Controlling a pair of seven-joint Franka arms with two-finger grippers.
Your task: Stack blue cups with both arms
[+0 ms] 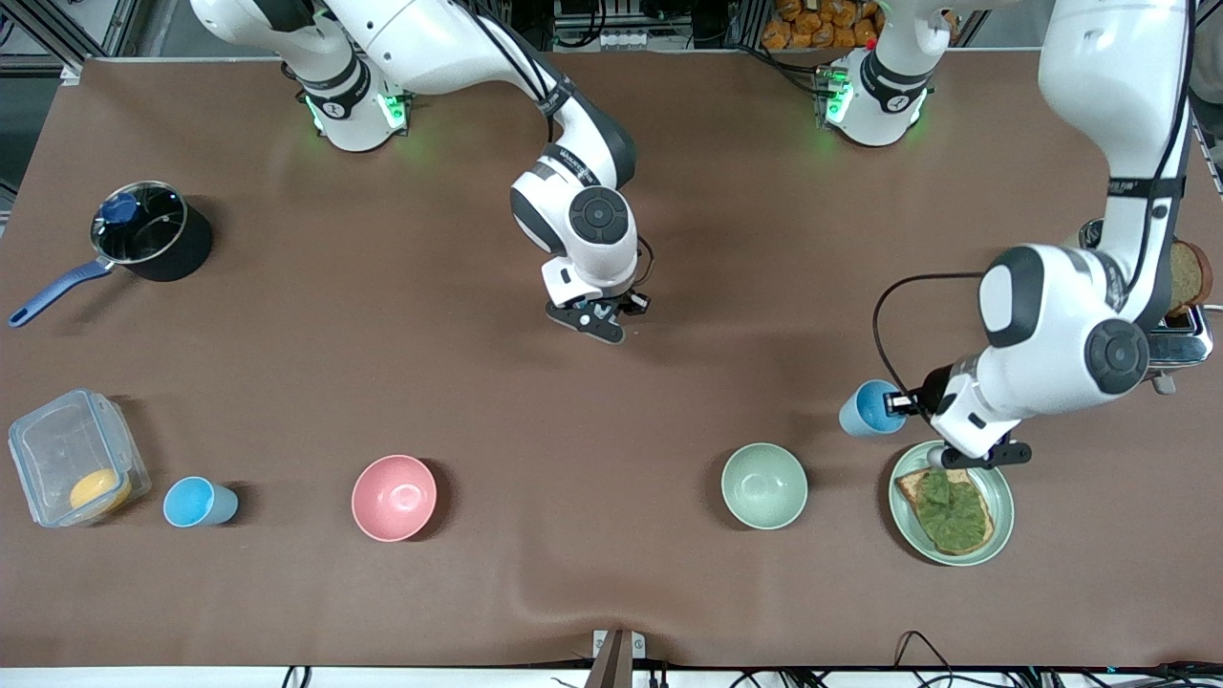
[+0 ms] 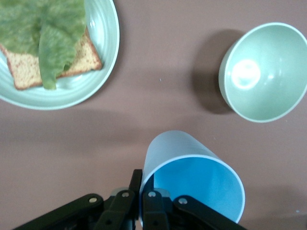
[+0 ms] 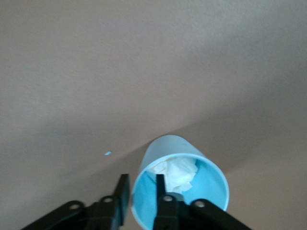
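My left gripper point(image 1: 906, 405) is shut on the rim of a light-blue cup point(image 1: 868, 409), one finger inside and one outside. It holds the cup tilted beside the plate; in the left wrist view the cup point(image 2: 192, 179) sits at my left gripper point(image 2: 142, 186). My right gripper point(image 1: 599, 320) hangs over the middle of the table. It is partly open at the rim of a second blue cup point(image 3: 180, 194) with crumpled white paper point(image 3: 176, 173) inside, seen at my right gripper point(image 3: 142, 191) in the right wrist view. A third blue cup point(image 1: 198, 502) stands alone on the table beside the clear container.
A pale green bowl point(image 1: 764, 485) and a plate with toast and lettuce point(image 1: 994, 478) flank the left gripper's cup. A pink bowl point(image 1: 394, 497) sits near the third cup. A clear container point(image 1: 72, 459), a lidded pot point(image 1: 153, 234) and a toaster point(image 1: 1185, 334) stand at the table's ends.
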